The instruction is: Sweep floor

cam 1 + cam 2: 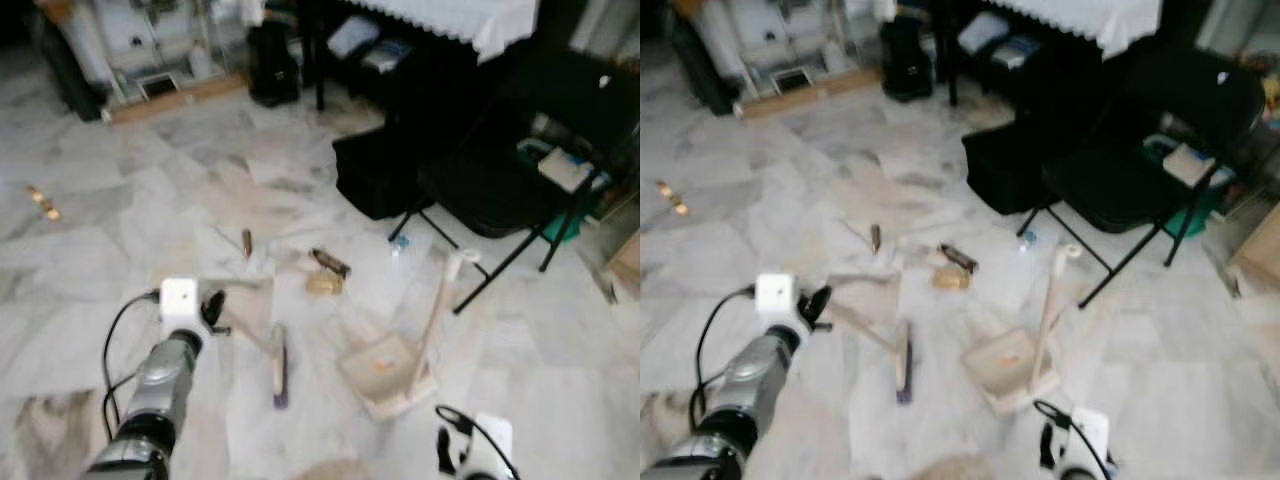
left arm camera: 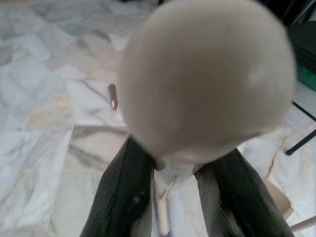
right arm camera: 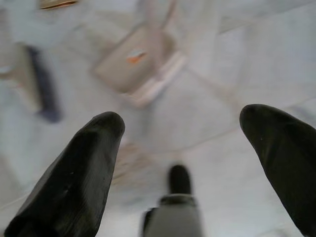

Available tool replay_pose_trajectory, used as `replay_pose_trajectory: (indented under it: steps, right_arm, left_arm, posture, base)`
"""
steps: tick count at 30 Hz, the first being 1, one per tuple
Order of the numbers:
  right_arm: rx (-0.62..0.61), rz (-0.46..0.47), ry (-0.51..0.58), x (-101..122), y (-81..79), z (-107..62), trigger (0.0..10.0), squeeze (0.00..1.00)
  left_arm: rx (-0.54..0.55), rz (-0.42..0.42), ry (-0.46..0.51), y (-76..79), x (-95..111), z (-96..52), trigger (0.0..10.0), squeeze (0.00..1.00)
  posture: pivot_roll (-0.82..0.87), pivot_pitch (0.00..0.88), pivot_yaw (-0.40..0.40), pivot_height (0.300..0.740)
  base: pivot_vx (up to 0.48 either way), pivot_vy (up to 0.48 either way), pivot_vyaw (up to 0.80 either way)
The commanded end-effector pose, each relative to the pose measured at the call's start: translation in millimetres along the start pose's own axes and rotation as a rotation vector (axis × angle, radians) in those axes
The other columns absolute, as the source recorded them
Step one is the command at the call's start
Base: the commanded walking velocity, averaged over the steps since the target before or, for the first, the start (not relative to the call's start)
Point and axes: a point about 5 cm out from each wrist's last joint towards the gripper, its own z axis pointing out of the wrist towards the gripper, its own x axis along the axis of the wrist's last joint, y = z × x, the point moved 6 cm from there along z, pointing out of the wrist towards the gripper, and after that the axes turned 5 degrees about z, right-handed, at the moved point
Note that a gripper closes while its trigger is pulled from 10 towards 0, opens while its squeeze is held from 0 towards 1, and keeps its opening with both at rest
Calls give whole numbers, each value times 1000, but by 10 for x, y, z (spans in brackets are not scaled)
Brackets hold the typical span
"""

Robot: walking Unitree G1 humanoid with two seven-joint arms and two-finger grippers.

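Note:
My left gripper [image 1: 212, 308] is shut on the rounded beige end of the broom handle [image 2: 205, 79], which sits between its two black fingers [image 2: 126, 197]. The handle slopes down to the broom head [image 1: 280, 366] with dark purple bristles on the marble floor. To its right stands a beige dustpan [image 1: 383, 372] with an upright handle [image 1: 440, 300]. Litter lies beyond the two: a brown scrap [image 1: 330, 263], a tan lump [image 1: 323, 285], a small brown stick [image 1: 246, 241] and a bluish bit [image 1: 399, 244]. My right gripper [image 3: 182, 123] hangs open above the floor, near the dustpan.
A black folding chair [image 1: 500, 185] and a black bag [image 1: 375, 170] stand at the right, behind the dustpan. A table with a white cloth [image 1: 455, 15] is at the back, and white furniture [image 1: 150, 40] at the back left. Small orange bits [image 1: 42, 203] lie far left.

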Motion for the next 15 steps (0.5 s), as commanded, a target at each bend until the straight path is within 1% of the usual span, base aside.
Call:
replay_pose_trajectory:
  steps: [1, 2, 3, 5, 13, 15]
  right_arm:
    - [-4, 1, 9, 31, 8, 9, 10000, 0]
    - [-5, -1, 8, 31, 8, 10, 10000, 0]
    - [-9, 7, 10, 17, 43, 0, 10000, 0]
    - [-12, 11, 10, 7, 64, -6, 10000, 0]
    - [-11, 5, 12, 11, 59, -4, 10000, 0]
    - [-9, -4, 13, 18, 63, -2, 10000, 0]
  left_arm:
    - [26, 16, -34, -97, -87, -45, 10000, 0]
    - [26, 15, -33, -98, -85, -44, 10000, 0]
    - [26, 16, -31, -99, -79, -41, 10000, 0]
    - [26, 15, -29, -97, -73, -38, 10000, 0]
    - [24, 12, -24, -94, -54, -24, 10000, 0]
    - [26, 12, -22, -92, -49, -20, 10000, 0]
  posture:
    - [-8, 122, 72, 740]
    - [-8, 122, 72, 740]
    - [-8, 122, 72, 740]
    - [-7, 120, 73, 740]
    - [-7, 106, 69, 740]
    - [-6, 105, 68, 740]
  base:
    - [0, 379, 0]
    - [0, 379, 0]
    - [0, 382, -775]
    - [0, 382, -775]
    - [0, 379, -759]
    - [0, 379, -206]
